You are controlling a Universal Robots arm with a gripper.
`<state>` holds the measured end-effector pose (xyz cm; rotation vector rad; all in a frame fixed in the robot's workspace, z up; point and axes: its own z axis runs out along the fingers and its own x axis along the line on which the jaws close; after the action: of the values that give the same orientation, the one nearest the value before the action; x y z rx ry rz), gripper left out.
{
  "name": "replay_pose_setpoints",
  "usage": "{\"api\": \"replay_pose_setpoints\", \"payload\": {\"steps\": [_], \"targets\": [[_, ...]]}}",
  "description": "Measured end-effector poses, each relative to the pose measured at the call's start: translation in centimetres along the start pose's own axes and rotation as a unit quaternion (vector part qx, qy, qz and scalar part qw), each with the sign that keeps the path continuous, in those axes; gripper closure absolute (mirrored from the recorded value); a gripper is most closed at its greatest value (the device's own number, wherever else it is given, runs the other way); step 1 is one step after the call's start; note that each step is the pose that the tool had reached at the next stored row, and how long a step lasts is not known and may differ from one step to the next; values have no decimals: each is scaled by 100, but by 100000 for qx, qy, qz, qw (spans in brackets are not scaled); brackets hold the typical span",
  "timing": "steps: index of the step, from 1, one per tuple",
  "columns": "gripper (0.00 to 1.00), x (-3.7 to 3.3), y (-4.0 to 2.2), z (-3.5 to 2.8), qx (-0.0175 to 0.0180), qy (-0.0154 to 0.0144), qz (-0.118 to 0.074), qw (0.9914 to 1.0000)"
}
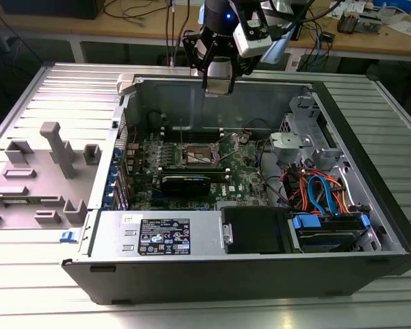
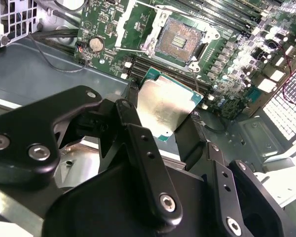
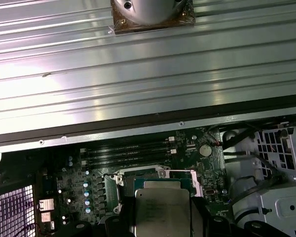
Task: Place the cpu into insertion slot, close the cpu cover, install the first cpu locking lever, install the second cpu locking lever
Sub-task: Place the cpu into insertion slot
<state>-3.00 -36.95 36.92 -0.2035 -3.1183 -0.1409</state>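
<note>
Above open computer case (image 1: 212,277), claw (image 1: 219,86) clamped on cpu (image 2: 165,106) edges; likely light, stiff, delicate underneath: best held by sides.

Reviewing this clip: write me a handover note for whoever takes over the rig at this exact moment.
Gripper: shut on the cpu, gripping its edges, held above the open computer case.
Insertion slot: empty, pin field exposed, on the green motherboard.
Cpu cover: appears swung open beside the slot.
Done: cpu is in the gripper.
Left: cpu not seated, cover not closed, neither locking lever installed.
</note>
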Motion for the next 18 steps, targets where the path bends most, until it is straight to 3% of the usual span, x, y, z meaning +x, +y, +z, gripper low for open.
{"api": "replay_pose_setpoints", "payload": {"steps": [11,18], "targets": [[46,0,-1,0,0,-9,85,100000],[46,0,-5,9,-88,-316,3514,99938]]}}
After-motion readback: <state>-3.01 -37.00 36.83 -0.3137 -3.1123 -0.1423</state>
